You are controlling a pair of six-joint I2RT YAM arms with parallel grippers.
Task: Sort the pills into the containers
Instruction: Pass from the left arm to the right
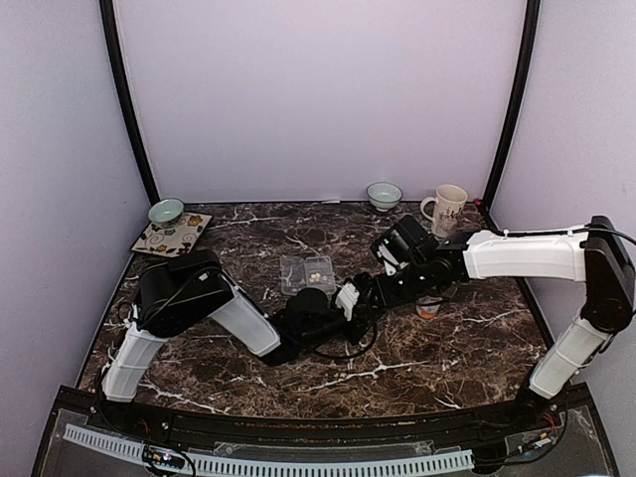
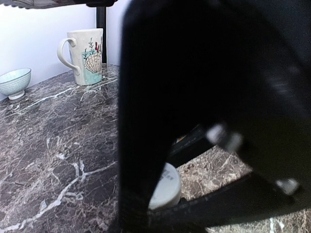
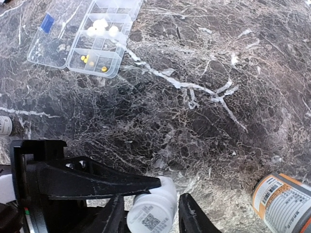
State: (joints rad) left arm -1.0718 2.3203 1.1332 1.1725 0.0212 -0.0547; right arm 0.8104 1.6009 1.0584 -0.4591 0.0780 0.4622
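Note:
A small white bottle (image 3: 151, 216) hangs over the table's middle, held between both arms. My left gripper (image 1: 333, 310) is shut on it, and one of its black fingers (image 3: 97, 182) lies across the bottle's far part. Around the near end stands my right gripper (image 3: 151, 199), open, with a thin gap on each side. In the left wrist view a dark blur hides most of the right side, but not the bottle's white end (image 2: 165, 187). The clear pill box (image 3: 115, 52) lies open behind the grippers. Cream-white pills (image 3: 99, 26) sit in one of its compartments and tiny yellow ones (image 3: 90, 60) in another.
An orange bottle (image 3: 284, 204) lies to the right of the grippers. Another small white bottle (image 3: 4, 125) shows at the left edge. A shell-printed mug (image 1: 444, 209) and a bowl (image 1: 385, 195) stand at the back, and a bowl (image 1: 166, 211) with a patterned plate (image 1: 172, 235) at the back left.

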